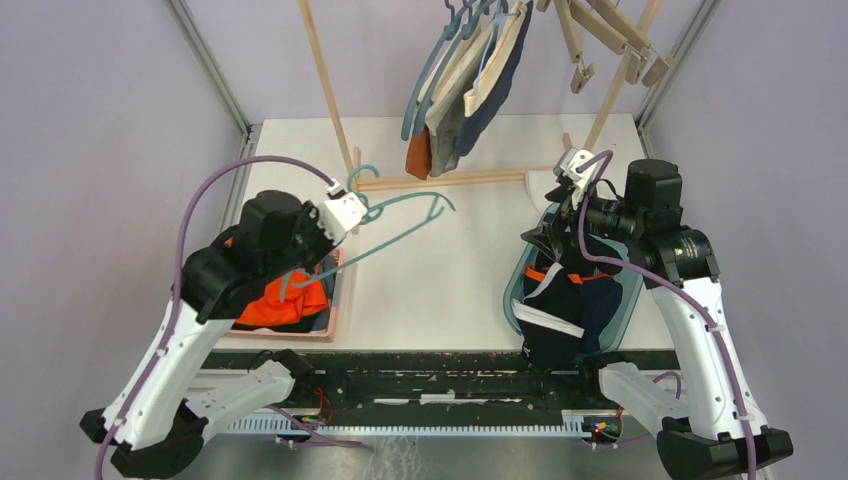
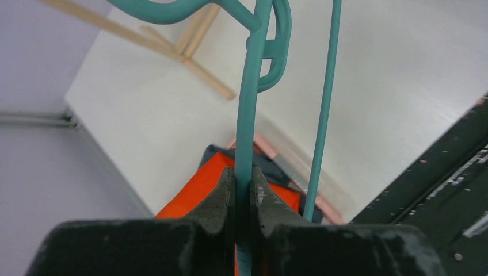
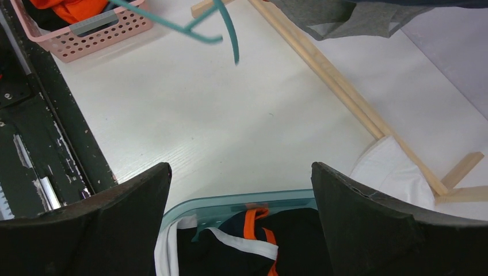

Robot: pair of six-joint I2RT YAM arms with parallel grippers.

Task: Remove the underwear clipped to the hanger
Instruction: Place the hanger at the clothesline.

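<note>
Left gripper (image 2: 244, 185) pinches thin teal plastic hanger (image 2: 248, 115), jaws tight on smooth rod, above perforated pink basket (image 3: 98, 35). Right gripper (image 3: 240, 169) gapes wide, empty, over translucent teal bin (image 3: 230, 202). Soft cloth underwear (image 1: 470, 85) dangles from wooden rack (image 1: 325, 70) at rear; more heaped in bin.

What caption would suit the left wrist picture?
Left gripper shut on a teal hanger, over a pink basket holding orange cloth.

Teal hanger (image 2: 246, 132), pink hole-patterned basket (image 3: 86, 34), plain white bench (image 1: 450, 270). Black and navy underwear (image 1: 555, 310) with white and orange bands in a pale teal bin (image 3: 230, 202).
</note>
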